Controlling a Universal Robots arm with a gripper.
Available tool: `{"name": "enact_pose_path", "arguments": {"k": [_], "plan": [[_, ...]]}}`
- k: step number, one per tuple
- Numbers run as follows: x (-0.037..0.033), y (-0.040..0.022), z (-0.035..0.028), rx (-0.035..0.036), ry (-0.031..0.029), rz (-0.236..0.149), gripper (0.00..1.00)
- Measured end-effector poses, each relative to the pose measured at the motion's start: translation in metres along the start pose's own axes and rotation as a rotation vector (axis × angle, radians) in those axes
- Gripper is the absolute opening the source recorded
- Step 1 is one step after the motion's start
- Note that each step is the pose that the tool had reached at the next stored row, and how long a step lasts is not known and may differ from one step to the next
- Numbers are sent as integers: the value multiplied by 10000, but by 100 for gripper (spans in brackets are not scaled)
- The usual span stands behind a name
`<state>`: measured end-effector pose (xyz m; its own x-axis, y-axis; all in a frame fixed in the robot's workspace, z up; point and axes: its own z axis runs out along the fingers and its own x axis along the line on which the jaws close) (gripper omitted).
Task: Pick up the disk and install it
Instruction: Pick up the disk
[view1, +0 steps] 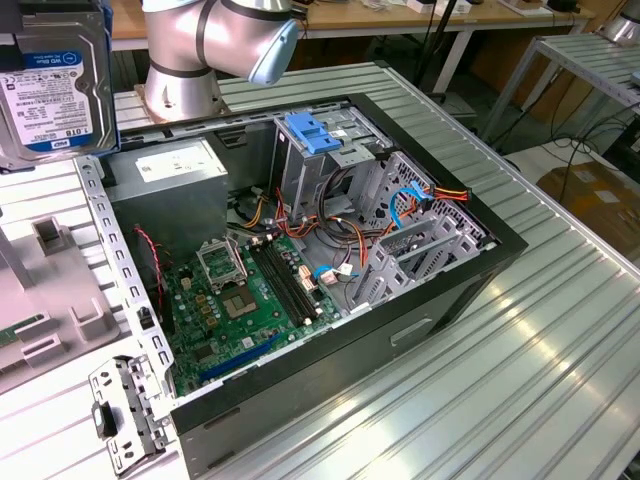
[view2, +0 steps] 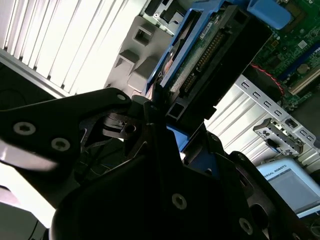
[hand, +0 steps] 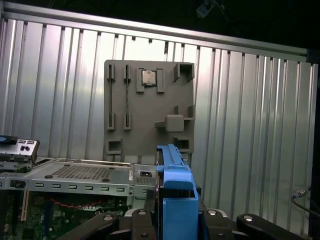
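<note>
The disk (view1: 52, 85) hangs in the air at the exterior view's upper left, above the grey fixture and beside the open computer case. Its white label with the blue band faces the camera. In the second wrist view the disk (view2: 210, 55) shows edge-on, with green circuit board, connector and blue carrier rim. My gripper (view2: 162, 110) is shut on its near end, black fingers (view2: 112, 107) on either side. In the first wrist view the blue carrier (hand: 175, 192) stands upright between the gripper (hand: 175, 217) fingers.
The open computer case (view1: 430, 320) lies on the ribbed metal table (view1: 540, 380). Inside are a metal drive cage with a blue latch (view1: 312, 133), a grey power supply (view1: 175, 175), a green motherboard (view1: 240, 300) and loose cables. The grey fixture plate (hand: 150, 105) lies beside the case.
</note>
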<state>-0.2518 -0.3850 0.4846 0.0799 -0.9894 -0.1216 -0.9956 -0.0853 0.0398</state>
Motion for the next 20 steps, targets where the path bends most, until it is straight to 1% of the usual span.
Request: {"name": "enact_pose_path", "arguments": {"k": [7, 20], "plan": [[33, -18, -3, 0, 1, 0, 37], [69, -60, -6, 0, 0, 0, 37]]}}
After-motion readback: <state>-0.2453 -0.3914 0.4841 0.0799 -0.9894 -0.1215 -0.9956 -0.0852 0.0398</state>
